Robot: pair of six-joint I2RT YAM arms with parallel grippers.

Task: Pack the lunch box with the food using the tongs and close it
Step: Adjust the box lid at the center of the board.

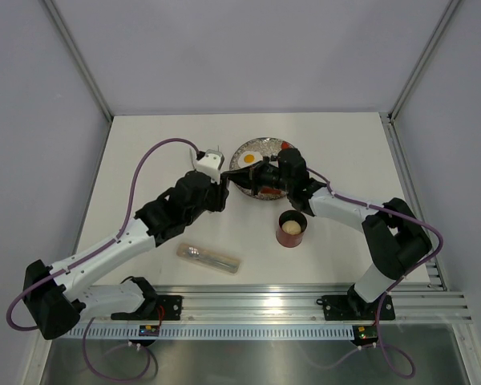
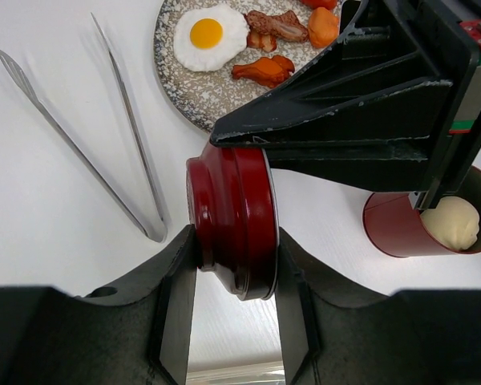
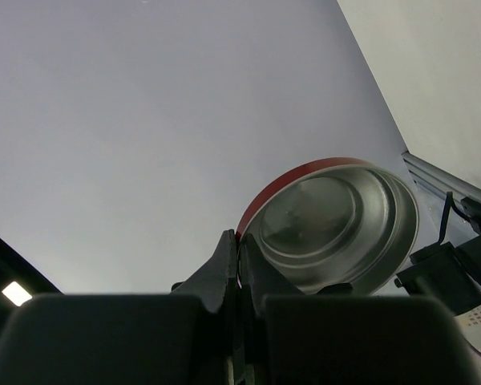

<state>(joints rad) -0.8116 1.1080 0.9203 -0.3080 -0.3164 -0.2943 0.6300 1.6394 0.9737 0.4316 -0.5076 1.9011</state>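
While both arms are reaching over the white table [image 1: 160, 152], we are watching them meet beside the speckled grey plate [image 2: 194, 95]. Near that plate the lunch box [image 2: 393, 228] is standing upright and uncovered, and a pale ball [image 2: 453, 223] is sitting inside it. Its red lid [image 2: 232, 212] is being held on edge, and we are seeing two grips on it: the left gripper [image 2: 234, 269] is clamping it between its fingers, one on each face, while the right gripper [image 3: 239, 245] is pinching its rim, jaws clenched. The tongs [image 2: 127, 120] are lying flat on the table, left of the plate in the left wrist view. A fried egg [image 2: 208, 36], sausages [image 2: 274, 24] and shrimp [image 2: 264, 70] are resting on the plate.
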